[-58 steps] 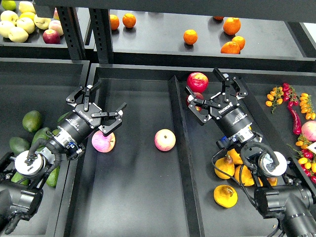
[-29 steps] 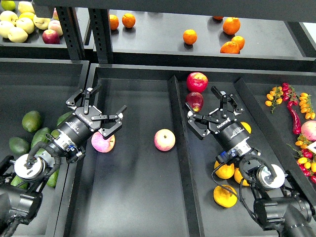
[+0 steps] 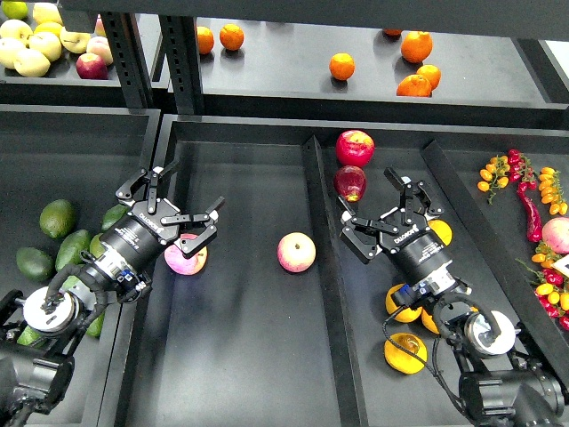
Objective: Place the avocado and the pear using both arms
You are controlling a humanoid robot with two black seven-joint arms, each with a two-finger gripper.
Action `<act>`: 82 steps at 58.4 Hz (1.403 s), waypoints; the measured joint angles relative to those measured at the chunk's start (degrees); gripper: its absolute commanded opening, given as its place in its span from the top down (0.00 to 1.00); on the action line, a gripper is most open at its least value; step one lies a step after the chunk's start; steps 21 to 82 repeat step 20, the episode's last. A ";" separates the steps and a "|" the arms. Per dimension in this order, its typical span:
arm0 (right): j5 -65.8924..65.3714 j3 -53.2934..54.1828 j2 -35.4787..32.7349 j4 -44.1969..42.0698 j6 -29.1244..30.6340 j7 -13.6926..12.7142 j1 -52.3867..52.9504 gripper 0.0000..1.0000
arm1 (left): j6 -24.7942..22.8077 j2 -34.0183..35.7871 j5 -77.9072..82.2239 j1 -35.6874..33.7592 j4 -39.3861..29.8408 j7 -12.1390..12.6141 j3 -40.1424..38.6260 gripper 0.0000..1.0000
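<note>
Your left claw (image 3: 171,201) is spread wide and holds nothing, hovering above a pink apple (image 3: 188,260) that sits just below its lower finger. The avocado (image 3: 57,217) lies well behind it to the left, among other green ones. Your right claw (image 3: 384,217) is also wide and empty, just below a dark red apple (image 3: 350,182). The pear (image 3: 405,353) sits well back along that arm, on the bench (image 3: 240,356) tray.

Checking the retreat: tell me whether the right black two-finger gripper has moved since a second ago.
Yes. The right gripper has drawn back toward the camera, away from the red apple at the bin's far end; its fingers are spread and empty.
</note>
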 measured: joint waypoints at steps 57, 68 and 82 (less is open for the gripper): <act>-0.39 -0.25 0.00 0.62 0.01 0.00 -0.21 0.01 | 0.00 0.00 0.00 0.00 0.06 0.00 0.04 0.01; -0.39 -0.25 0.00 0.62 0.01 0.00 -0.21 0.01 | 0.00 0.00 0.00 0.00 0.06 0.00 0.04 0.01; -0.39 -0.25 0.00 0.62 0.01 0.00 -0.21 0.01 | 0.00 0.00 0.00 0.00 0.06 0.00 0.04 0.01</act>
